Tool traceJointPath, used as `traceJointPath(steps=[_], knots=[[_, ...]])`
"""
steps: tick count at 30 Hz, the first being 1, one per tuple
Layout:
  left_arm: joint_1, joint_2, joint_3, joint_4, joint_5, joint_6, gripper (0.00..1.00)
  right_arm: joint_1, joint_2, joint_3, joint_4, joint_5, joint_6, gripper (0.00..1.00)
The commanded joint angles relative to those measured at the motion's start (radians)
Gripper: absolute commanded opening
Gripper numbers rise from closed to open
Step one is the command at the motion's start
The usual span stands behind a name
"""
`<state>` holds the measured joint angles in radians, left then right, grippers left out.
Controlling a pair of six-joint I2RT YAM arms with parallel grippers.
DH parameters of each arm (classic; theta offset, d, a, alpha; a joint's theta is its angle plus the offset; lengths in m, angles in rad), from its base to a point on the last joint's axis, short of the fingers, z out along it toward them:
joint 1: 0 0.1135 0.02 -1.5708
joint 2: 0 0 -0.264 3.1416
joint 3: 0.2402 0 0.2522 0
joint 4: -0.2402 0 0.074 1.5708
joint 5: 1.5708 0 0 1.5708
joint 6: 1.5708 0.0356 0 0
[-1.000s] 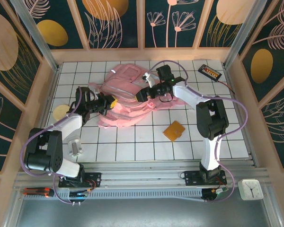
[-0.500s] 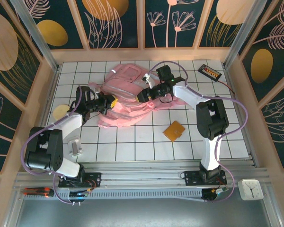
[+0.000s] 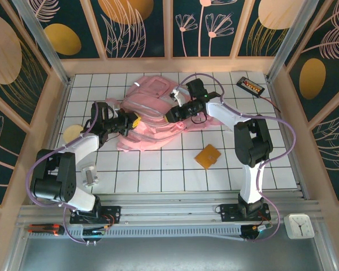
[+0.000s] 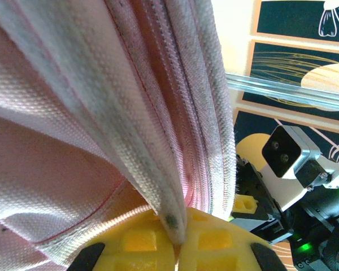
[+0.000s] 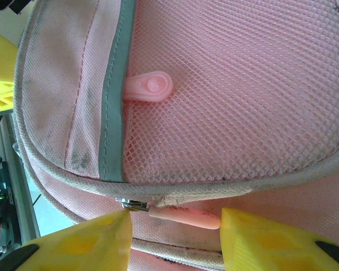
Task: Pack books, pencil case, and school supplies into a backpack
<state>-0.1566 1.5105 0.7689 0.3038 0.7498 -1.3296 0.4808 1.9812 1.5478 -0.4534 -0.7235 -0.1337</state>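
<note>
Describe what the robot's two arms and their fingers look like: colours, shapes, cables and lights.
The left arm and right arm both have white links and black joints. A purple cable loops along each. The fingers are bright yellow blocks with recessed squares. A small green light glows near the right wrist.

Matt woven cloth and mesh on the backpack (image 5: 243, 84), smooth rubbery zipper pull (image 5: 186, 217), plastic fingers (image 5: 85, 243).

I see a white desk (image 3: 158, 180) ruled with dark grid lines. Around it stand dark teal wall panels (image 3: 220, 25) printed with golden ovals and pale plant drawings, set in light wooden frames (image 3: 168, 28). An aluminium rail (image 3: 169, 210) runs along the near edge.
</note>
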Motion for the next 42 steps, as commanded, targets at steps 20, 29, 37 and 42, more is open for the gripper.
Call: traceJointPath(steps=[20, 29, 37, 42], knots=[[0.002, -0.013, 0.026, 0.111, 0.025, -0.036, 0.02, 0.060, -0.032, -0.018, -0.017, 0.130, -0.052, 0.39], [0.002, -0.019, 0.011, 0.123, 0.020, -0.040, 0.02, 0.061, -0.059, -0.024, -0.020, 0.190, -0.051, 0.00], [0.002, -0.038, -0.016, 0.122, -0.003, -0.031, 0.01, 0.088, -0.116, 0.005, -0.121, 0.125, -0.034, 0.00], [-0.029, -0.048, -0.051, 0.165, -0.040, -0.057, 0.00, 0.126, -0.101, 0.036, -0.182, 0.055, 0.064, 0.00]])
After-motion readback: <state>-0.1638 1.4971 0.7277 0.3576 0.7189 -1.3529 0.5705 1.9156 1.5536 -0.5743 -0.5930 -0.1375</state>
